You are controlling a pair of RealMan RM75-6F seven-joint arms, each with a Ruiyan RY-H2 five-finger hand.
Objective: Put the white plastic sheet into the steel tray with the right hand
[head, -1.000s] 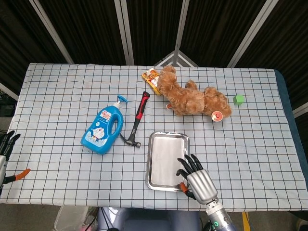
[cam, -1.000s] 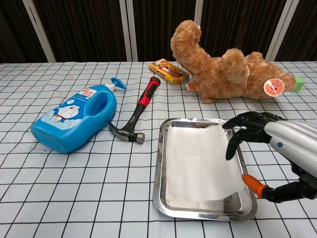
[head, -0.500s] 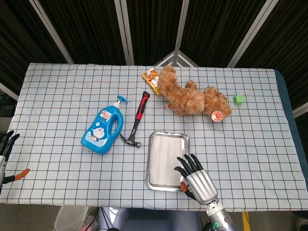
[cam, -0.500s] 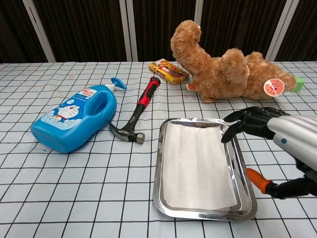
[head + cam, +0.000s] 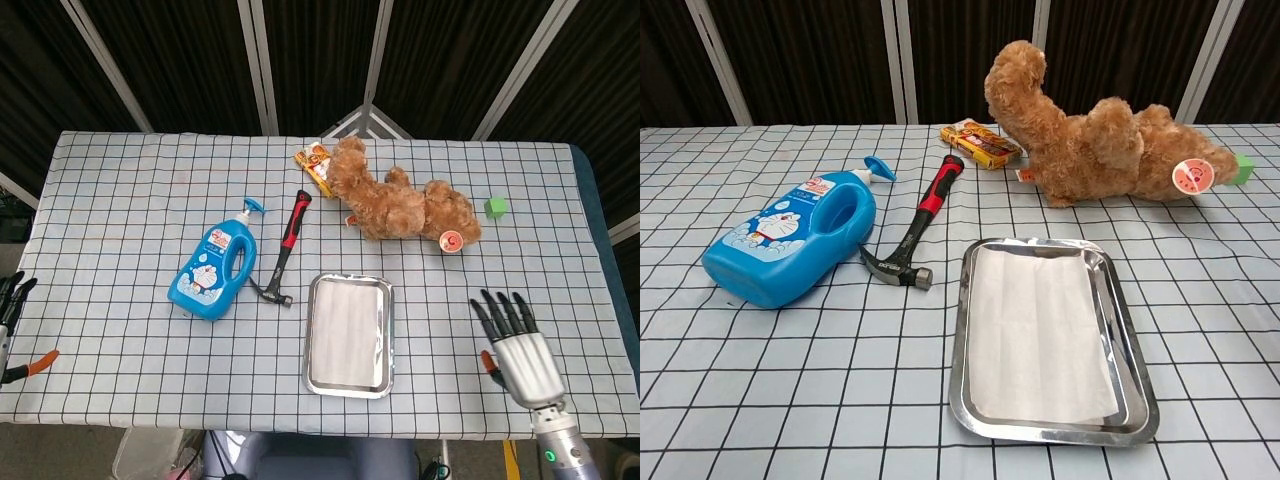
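Note:
The white plastic sheet (image 5: 344,333) (image 5: 1038,331) lies flat inside the steel tray (image 5: 312,340) (image 5: 968,352) near the table's front edge. My right hand (image 5: 519,352) hovers to the right of the tray, well apart from it, fingers spread and holding nothing; the chest view does not show it. My left hand (image 5: 10,325) shows only at the far left edge of the head view, off the table, with its fingers apart and empty.
A blue detergent bottle (image 5: 213,271) (image 5: 790,248) and a red-handled hammer (image 5: 284,251) (image 5: 915,225) lie left of the tray. Behind it are a brown plush camel (image 5: 400,203) (image 5: 1090,138), a snack packet (image 5: 315,164) (image 5: 981,141) and a green cube (image 5: 495,207).
My right hand has pulled away from the tray's right rim to the right and out of the chest view. The sheet has settled flat in the tray.

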